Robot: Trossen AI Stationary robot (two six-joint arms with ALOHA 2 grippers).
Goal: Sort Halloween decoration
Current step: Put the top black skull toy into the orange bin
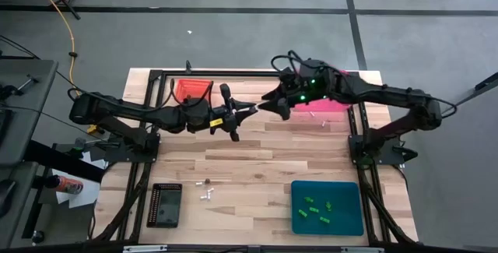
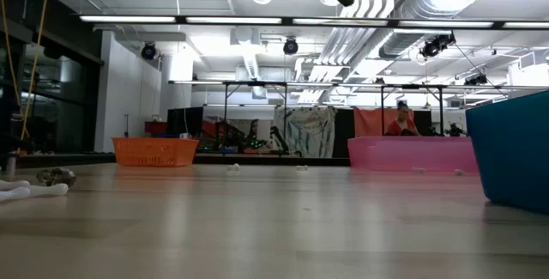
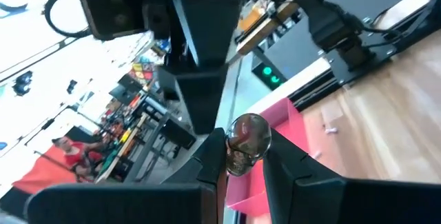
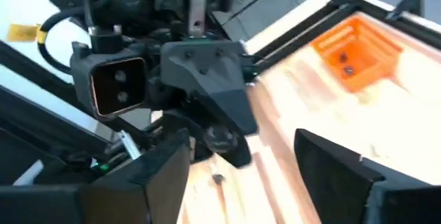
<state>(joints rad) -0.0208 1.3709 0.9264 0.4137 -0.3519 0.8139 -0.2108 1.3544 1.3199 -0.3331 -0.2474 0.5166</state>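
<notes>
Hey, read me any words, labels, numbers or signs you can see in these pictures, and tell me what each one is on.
None can be read.
Orange tray: darker marks on its front wall, too blurred to read.
Yellow tag on a cable by the left arm: nothing legible.
Pink tray, teal tray, black tray: no lettering visible.
</notes>
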